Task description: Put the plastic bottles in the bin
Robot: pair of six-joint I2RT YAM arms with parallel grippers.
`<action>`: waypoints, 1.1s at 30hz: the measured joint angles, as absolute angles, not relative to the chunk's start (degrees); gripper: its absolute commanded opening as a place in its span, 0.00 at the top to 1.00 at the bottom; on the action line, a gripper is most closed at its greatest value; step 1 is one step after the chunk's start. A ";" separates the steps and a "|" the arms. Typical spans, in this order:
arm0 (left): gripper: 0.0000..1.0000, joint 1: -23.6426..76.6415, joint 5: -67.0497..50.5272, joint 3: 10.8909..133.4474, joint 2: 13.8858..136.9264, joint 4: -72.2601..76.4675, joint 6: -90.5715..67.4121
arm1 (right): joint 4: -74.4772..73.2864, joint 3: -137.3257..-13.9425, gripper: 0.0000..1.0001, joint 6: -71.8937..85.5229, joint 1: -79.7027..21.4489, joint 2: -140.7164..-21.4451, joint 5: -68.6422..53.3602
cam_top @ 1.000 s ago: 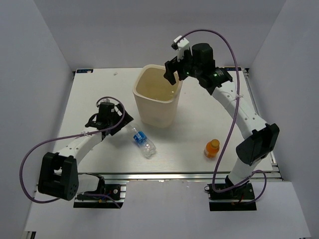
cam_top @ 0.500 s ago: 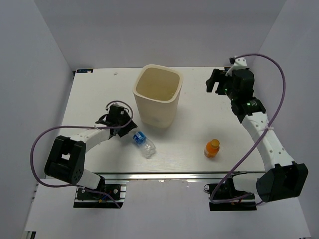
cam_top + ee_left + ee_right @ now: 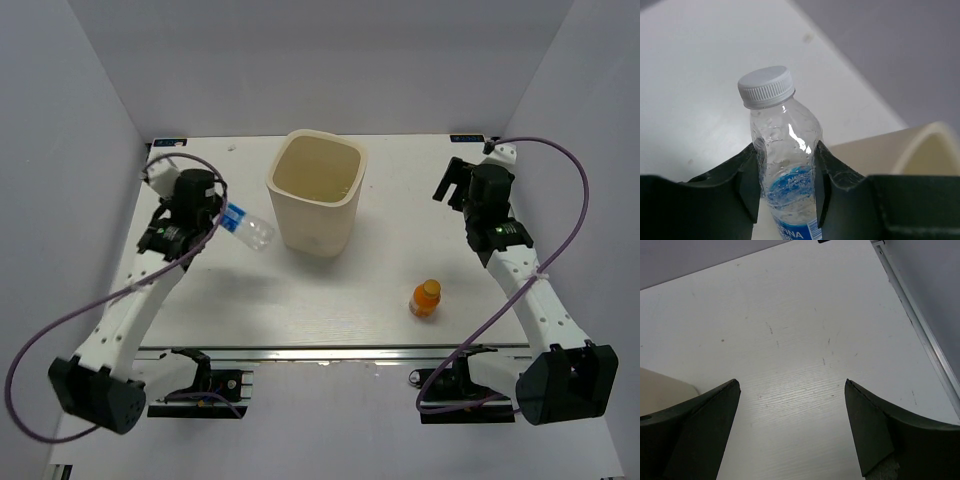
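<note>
The clear bottle with the blue label is up off the worktop, pinched around its middle by the left claw, whose two dark fingers press into the crumpled plastic on either side. In the left wrist view its white cap juts out beyond the fingertips, with the cream rim of the bin showing just past it. From above, the bottle hangs at about nine o'clock of the bin, its free end close beside the bin's wall but not over the opening, so I'd say this one is mid-carry: picked up, not yet dropped. A short orange bottle stands upright on the worktop at roughly four o'clock of the bin, well apart from it, with nothing touching it. The right claw hovers at about three o'clock of the bin with its fingers spread wide and nothing between them; its own camera sees only bare worktop through the gap. I can't make out whether any bottle lies inside the bin. As it looks, two bottles are left to go in: the held one first, then the orange one, which sits on the right arm's side.
</note>
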State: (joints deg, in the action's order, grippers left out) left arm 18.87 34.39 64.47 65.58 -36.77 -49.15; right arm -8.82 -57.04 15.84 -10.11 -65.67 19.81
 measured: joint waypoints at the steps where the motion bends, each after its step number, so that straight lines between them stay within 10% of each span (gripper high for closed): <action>1: 0.78 18.87 36.01 66.13 63.33 -35.51 -48.75 | -8.69 -56.60 0.11 15.77 -10.07 -65.58 20.23; 14: 0.79 20.49 23.00 96.88 80.79 -18.02 -36.93 | -13.32 -52.93 0.11 15.07 -9.87 -60.71 19.31; 18: 0.58 24.14 19.81 99.26 89.54 -17.85 -33.95 | -19.29 -52.93 0.11 16.14 -10.41 -56.14 18.63; 19: 0.33 25.26 19.33 99.13 90.83 -18.00 -33.36 | -21.26 -52.93 0.11 16.40 -10.72 -55.09 18.46; 22: 0.02 28.18 18.06 97.30 92.47 -17.82 -31.90 | -26.61 -52.90 0.11 17.23 -11.81 -52.97 16.45; 33: 0.02 30.17 21.69 110.08 92.88 -21.04 -24.40 | -45.01 -53.12 0.11 21.41 -26.85 -57.74 16.25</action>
State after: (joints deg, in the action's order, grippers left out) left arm 30.17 21.69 110.08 92.88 -21.04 -24.40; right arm -45.01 -53.12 21.41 -26.85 -57.74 16.25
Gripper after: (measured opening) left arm 0.983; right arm 0.894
